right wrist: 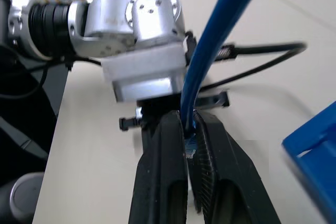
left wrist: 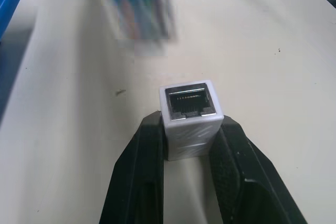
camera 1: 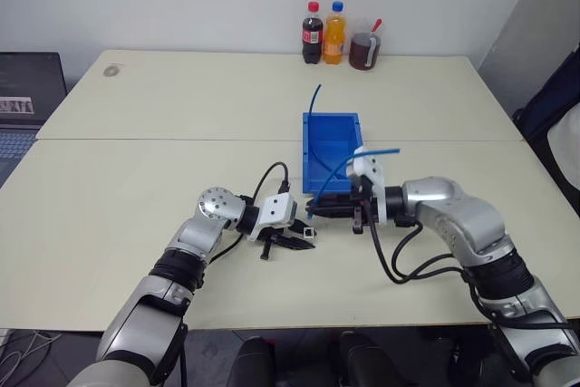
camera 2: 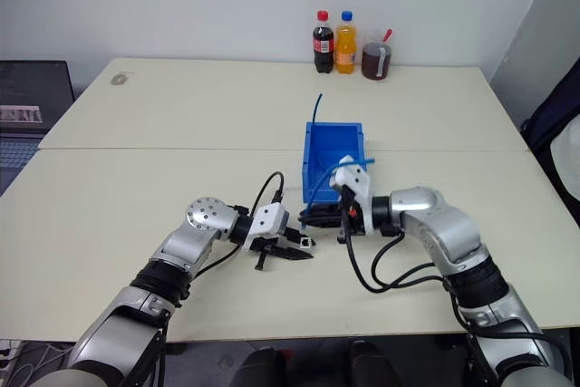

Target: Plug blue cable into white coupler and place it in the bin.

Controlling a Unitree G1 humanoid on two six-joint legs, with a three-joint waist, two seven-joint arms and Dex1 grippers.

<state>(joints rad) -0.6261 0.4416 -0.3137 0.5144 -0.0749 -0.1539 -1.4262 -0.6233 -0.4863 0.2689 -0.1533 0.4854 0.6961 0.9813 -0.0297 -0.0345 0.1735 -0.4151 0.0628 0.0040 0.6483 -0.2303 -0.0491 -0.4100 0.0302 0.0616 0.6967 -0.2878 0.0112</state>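
My left gripper [camera 1: 308, 242] is low over the table, shut on the white coupler [left wrist: 191, 116], whose dark socket faces away from the fingers. The right gripper [camera 1: 314, 210] points toward it from the right, shut on the blue cable [right wrist: 220, 40] near its plug end. In the left wrist view the plug [left wrist: 139, 9] shows blurred, a short way beyond the socket and apart from it. The cable [camera 1: 314, 101] arcs up behind the right gripper over the bin [camera 1: 313, 165]. This blue bin stands just behind both grippers with another blue cable in it.
Two bottles [camera 1: 323, 33] and a cup of dark drink [camera 1: 365, 50] stand at the table's far edge. A laptop [camera 1: 23, 97] sits off the table's left side. Black wrist cables [camera 1: 399, 260] loop on the table beside both arms.
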